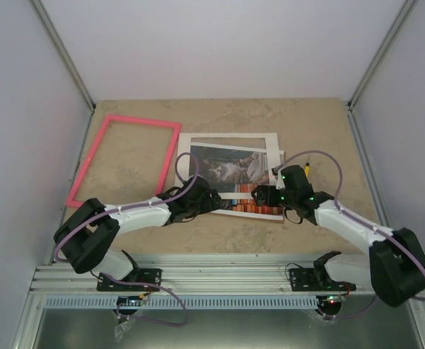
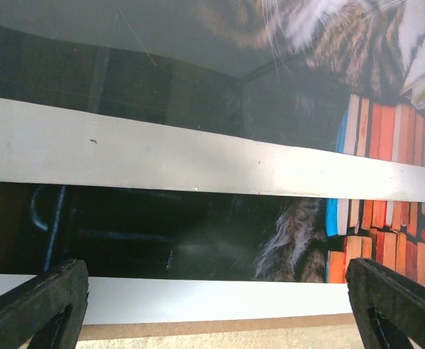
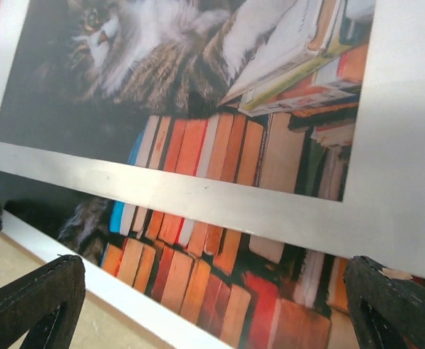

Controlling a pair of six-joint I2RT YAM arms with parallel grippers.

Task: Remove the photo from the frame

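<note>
The left fingers (image 2: pixel 41 302) and right fingers (image 3: pixel 38 294) stand wide apart, gripping nothing, over the photo (image 1: pixel 230 169); the frame (image 1: pixel 99 149) lies by the desk's (image 1: pixel 321 123) left edge.

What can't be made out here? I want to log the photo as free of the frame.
Top view: the left part of the photo's near edge, hidden under the left pincer.
Top view: a yellow thing by the right arm, too small to name.
Wrist views: the photo with a white mat over it fills most of both, cut off by the edges.
</note>
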